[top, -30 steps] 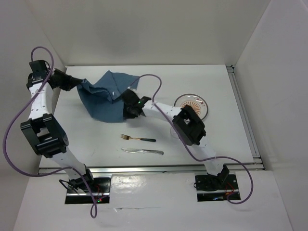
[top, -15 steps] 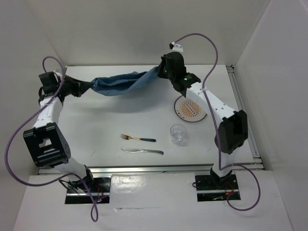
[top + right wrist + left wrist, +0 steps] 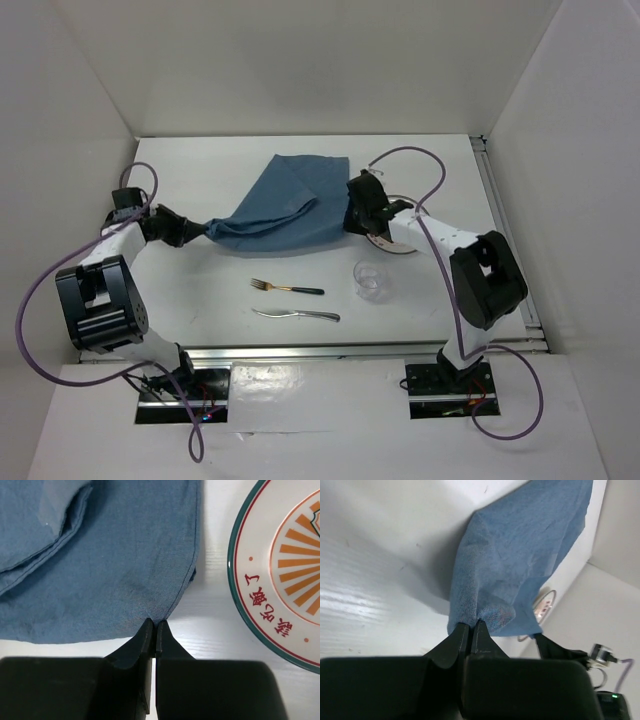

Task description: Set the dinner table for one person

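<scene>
Our left gripper [image 3: 470, 626] has its jaws pressed together. They pinch a bunched-up corner of the cloth [image 3: 520, 555]. Past these jaws the blue cloth spreads out wide and runs away over the white table [image 3: 370, 600]. The bunched end by these jaws hangs a little above the table.

Our right gripper [image 3: 154, 625] has its jaws pressed tight too. They pinch the hem of the same cloth at another corner. Ahead and to the left of these jaws the cloth lies flat, with a fold farther off on the left. Just to the right of these jaws sits the plate [image 3: 280, 570]. It has a green rim, a red ring and orange rays. A thin strip of bare table shows between the hem and the plate.

From above, the cloth stretches from one pair of jaws to the other. The glass [image 3: 370, 279] stands near the right jaws, on the side of the arm bases. The fork [image 3: 286, 288] and the knife [image 3: 296, 315] lie side by side between the two pairs of jaws, but closer to the bases. The fork is the nearer one to the cloth. The table lies under all of it, with a metal rail [image 3: 330, 351] at its near edge.
</scene>
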Available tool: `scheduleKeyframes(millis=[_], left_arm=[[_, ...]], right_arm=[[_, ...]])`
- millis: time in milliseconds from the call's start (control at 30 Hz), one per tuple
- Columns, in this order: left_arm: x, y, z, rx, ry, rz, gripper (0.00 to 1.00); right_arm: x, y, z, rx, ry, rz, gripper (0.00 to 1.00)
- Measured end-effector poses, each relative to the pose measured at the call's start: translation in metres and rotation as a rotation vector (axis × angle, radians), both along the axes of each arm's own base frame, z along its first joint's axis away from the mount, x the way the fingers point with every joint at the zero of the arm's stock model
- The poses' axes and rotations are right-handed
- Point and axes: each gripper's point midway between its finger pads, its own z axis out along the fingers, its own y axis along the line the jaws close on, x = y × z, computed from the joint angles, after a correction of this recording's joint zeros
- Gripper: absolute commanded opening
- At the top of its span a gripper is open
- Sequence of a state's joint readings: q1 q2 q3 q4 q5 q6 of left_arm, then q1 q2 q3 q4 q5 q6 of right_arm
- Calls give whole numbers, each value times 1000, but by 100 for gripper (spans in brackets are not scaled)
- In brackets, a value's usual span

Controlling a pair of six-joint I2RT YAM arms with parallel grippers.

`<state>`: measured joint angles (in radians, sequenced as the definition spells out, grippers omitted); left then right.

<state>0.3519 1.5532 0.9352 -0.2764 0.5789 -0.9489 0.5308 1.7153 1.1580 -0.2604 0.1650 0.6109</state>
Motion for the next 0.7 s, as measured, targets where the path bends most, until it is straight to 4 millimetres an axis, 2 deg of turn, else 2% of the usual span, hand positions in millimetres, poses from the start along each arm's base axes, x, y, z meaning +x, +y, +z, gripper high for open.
scheduleKeyframes(millis=[67, 167, 233, 267, 333, 400, 467, 533, 600, 700], left_arm=[[5, 6, 7, 49, -21, -13, 0], [7, 4, 16, 75, -45, -37, 0], [13, 0, 28, 67, -63, -52, 0], [19, -1, 39, 59, -82, -62, 0], [37, -5, 71, 34, -155, -88, 0], [58, -7, 120, 11, -281, -105, 0], [71, -6, 172, -15, -427, -112, 0], [71, 0, 222, -56, -556, -86, 0], [60, 7, 258, -100, -647, -54, 0], [32, 10, 296, -172, -752, -7, 0]], right_arm=[[-1, 2, 6, 11, -9, 6, 0], [2, 7, 19, 24, -32, 19, 0], [13, 10, 38, 34, -64, 33, 0], [25, 12, 55, 42, -95, 38, 0], [53, 14, 104, 64, -191, 41, 0], [79, 12, 168, 99, -327, 36, 0], [93, 4, 233, 132, -463, 25, 0], [90, -8, 290, 156, -579, 14, 0], [75, -22, 329, 166, -659, 4, 0], [38, -38, 380, 196, -757, 11, 0]])
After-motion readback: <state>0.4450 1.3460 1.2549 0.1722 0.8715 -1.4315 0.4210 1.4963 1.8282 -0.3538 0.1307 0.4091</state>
